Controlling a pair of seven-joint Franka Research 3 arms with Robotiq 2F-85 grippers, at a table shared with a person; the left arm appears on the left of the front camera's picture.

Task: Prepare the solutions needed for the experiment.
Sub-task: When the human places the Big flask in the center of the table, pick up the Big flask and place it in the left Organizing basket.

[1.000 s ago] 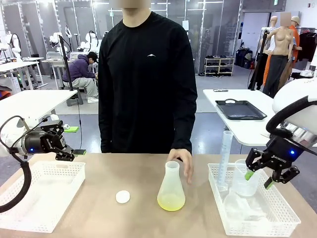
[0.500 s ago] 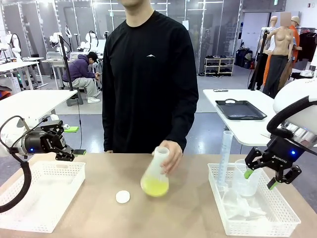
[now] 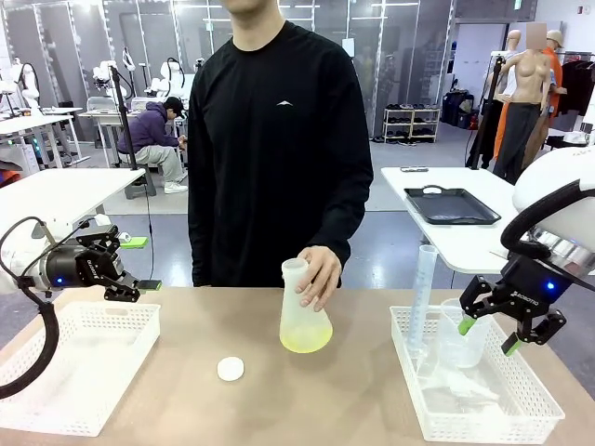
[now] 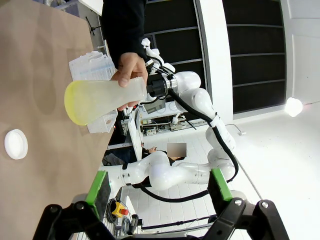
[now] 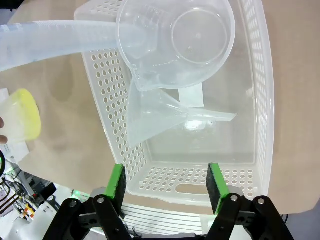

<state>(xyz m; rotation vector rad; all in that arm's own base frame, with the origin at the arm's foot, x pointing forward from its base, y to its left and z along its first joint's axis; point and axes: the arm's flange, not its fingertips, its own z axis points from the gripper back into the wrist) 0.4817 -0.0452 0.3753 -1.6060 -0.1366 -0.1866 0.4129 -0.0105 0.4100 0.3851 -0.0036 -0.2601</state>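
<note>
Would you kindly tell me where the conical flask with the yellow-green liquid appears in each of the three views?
Front view: the conical flask is at picture centre, a person's hand around its neck.
Left wrist view: the flask lies sideways at upper left, hand on its neck.
Right wrist view: the flask, yellow bottom showing, is at the left edge.
Shared landmark: the white basket holding the beaker.

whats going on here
A person's hand holds the flask by its neck, tilted, with yellow-green solution in the bottom. A white cap lies on the table. The right gripper hangs open above the right basket of beaker, funnel and cylinder. The left gripper is open by the left basket.
</note>
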